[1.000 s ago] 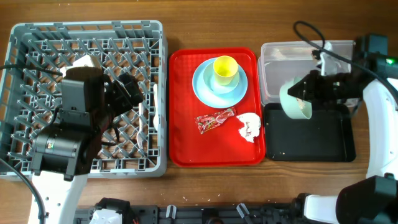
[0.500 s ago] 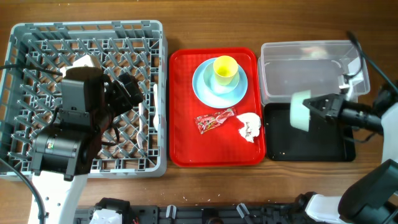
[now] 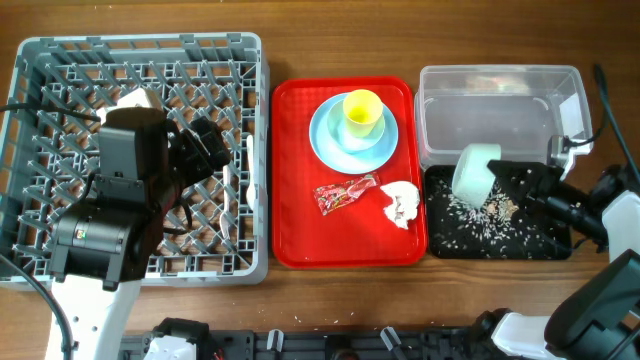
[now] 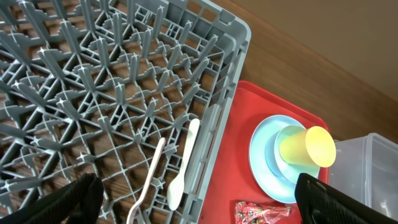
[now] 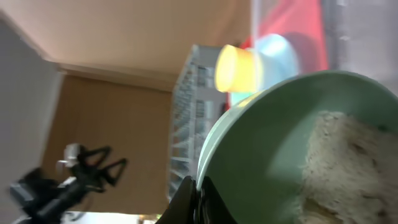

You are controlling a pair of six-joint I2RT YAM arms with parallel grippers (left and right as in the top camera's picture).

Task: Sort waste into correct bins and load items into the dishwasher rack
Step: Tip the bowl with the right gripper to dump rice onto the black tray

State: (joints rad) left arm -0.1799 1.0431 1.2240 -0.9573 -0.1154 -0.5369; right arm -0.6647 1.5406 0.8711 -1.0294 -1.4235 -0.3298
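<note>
- The right jaws are closed on the rim of the pale green bowl (image 3: pixel 474 172), holding it tipped on its side above the black tray (image 3: pixel 440 250), close to the tray's edge nearest the clear tub (image 3: pixel 500 72).
- In the right wrist view, one dark finger (image 5: pixel 191 198) sits against the bowl's rim, and a clump of whitish food clings inside the bowl.
- Rice scraps (image 3: pixel 492 215) lie scattered over much of the black tray's floor.
- The left jaws are spread wide and hold nothing. Their fingers (image 4: pixel 68 199) show only at the bottom corners of the left wrist view, above the dishwasher rack (image 3: pixel 140 41).
- The white spoon (image 4: pixel 183 168) and white fork (image 4: pixel 149 180) lie side by side in the rack, near its wall on the red tray's side.
- The red tray (image 3: pixel 290 220) rests on the counter between the rack and the two bins.
- On the tray, the yellow cup (image 3: pixel 361 112) stands on the light blue plate (image 3: pixel 335 148).
- The red wrapper (image 3: pixel 346 193) and the crumpled napkin (image 3: pixel 401 203) lie near each other, just in front of the plate.
</note>
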